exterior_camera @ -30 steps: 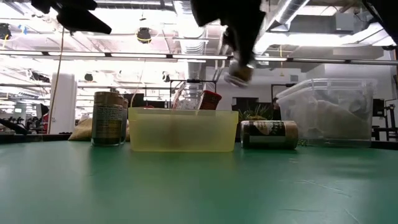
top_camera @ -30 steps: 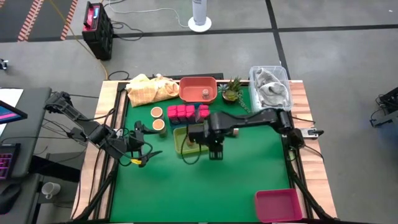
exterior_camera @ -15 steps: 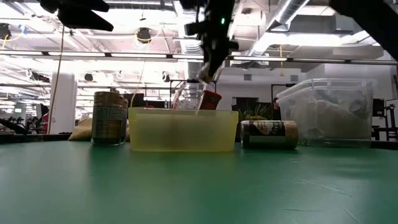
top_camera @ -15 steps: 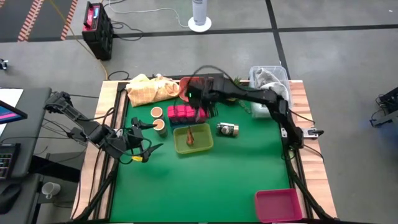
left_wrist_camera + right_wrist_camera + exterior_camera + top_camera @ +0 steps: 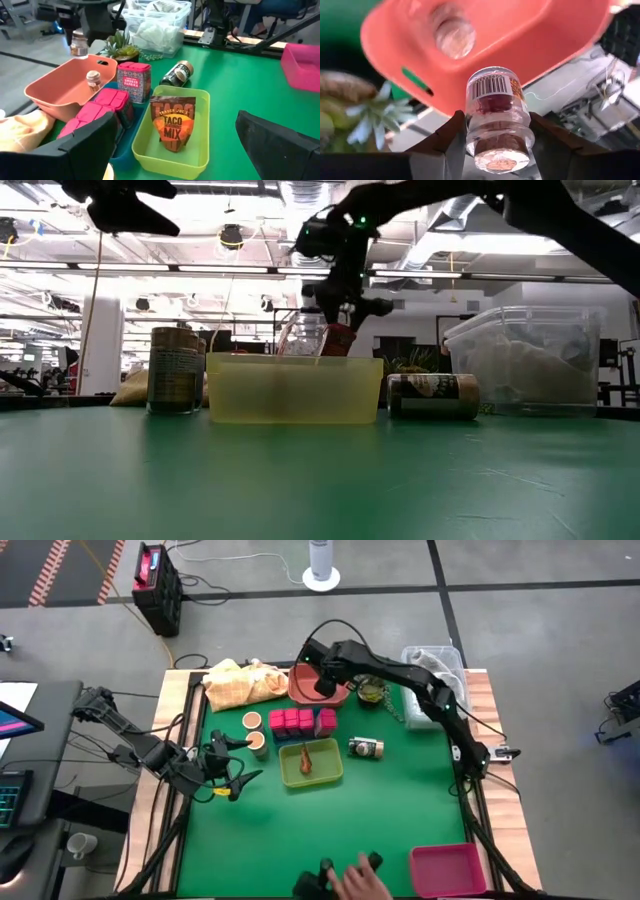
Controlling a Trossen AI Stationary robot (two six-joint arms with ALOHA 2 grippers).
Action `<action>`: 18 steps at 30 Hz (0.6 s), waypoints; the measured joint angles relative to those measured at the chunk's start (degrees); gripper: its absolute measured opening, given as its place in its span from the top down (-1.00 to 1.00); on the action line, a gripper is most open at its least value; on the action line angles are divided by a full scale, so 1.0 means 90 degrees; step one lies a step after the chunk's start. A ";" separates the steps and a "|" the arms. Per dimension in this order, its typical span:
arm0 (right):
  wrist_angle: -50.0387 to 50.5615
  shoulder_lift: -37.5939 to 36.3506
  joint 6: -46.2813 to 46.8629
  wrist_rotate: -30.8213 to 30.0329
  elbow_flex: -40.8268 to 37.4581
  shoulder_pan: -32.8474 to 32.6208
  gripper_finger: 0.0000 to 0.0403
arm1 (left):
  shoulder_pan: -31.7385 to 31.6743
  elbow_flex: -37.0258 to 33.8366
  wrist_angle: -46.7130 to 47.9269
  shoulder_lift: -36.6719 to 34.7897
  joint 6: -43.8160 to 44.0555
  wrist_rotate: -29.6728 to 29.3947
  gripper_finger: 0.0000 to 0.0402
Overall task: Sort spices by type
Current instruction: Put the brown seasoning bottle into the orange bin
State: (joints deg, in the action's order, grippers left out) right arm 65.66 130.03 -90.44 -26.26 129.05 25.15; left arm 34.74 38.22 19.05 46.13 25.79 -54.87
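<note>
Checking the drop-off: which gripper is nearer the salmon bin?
Right. The right gripper hangs over the salmon bin holding a small jar; the left gripper waits far off near the table's left edge.

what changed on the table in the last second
The right hand, shut on a small clear jar, swung from above the green bin back to the salmon bin, where a similar jar already lies. A person's hand came in at the near edge. The left hand stayed open at the left; the pink tins, tan jars and lying dark jar stayed put.
</note>
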 joint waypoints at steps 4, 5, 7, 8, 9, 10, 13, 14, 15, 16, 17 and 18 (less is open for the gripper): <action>-0.0353 0.0289 -0.0833 -0.0278 0.0008 0.0119 -0.05 | 0.0000 0.0000 0.0022 -0.0001 0.0082 0.0022 -0.94; -0.0362 0.0368 -0.1000 -0.0274 0.0006 0.0154 -0.05 | 0.0000 0.0000 0.0025 -0.0002 0.0109 0.0024 -0.94; -0.0464 0.0477 -0.1260 -0.0321 0.0005 0.0191 -0.05 | -0.0012 0.0002 0.0022 -0.0002 0.0118 0.0012 -0.94; -0.0526 0.0539 -0.1318 -0.0354 0.0005 0.0221 -0.05 | -0.0012 0.0002 0.0024 -0.0002 0.0127 0.0012 -0.94; -0.0595 0.0606 -0.1338 -0.0397 0.0005 0.0256 -0.05 | -0.0012 0.0002 0.0013 -0.0002 0.0148 0.0003 -0.94; -0.0628 0.0672 -0.1345 -0.0401 0.0005 0.0297 -0.05 | -0.0012 0.0002 0.0009 -0.0002 0.0156 -0.0011 -0.94; -0.0732 0.0724 -0.1362 -0.0401 -0.0005 0.0404 -0.05 | -0.0015 0.0002 -0.0004 -0.0005 0.0161 -0.0052 -0.94; -0.0823 0.0756 -0.1365 -0.0396 0.0006 0.0428 -0.05 | -0.0015 0.0002 0.0000 -0.0005 0.0142 -0.0079 -0.94; -0.0915 0.0757 -0.1386 -0.0401 0.0018 0.0449 -0.05 | -0.0016 0.0002 -0.0007 -0.0005 0.0116 -0.0106 -0.94; -0.0911 0.0765 -0.1422 -0.0406 0.0022 0.0475 -0.05 | -0.0017 0.0002 -0.0006 -0.0005 0.0073 -0.0134 -0.94; -0.0846 0.0780 -0.1449 -0.0400 0.0018 0.0486 -0.05 | -0.0017 0.0002 -0.0004 -0.0005 0.0043 -0.0176 -0.94; -0.0758 0.0793 -0.1474 -0.0380 0.0010 0.0507 -0.05 | -0.0023 0.0002 -0.0010 -0.0005 0.0025 -0.0230 -0.94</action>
State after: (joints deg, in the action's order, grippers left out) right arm 58.84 137.16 -103.71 -29.67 129.14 29.72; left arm 34.53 38.24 18.97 46.09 26.02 -56.94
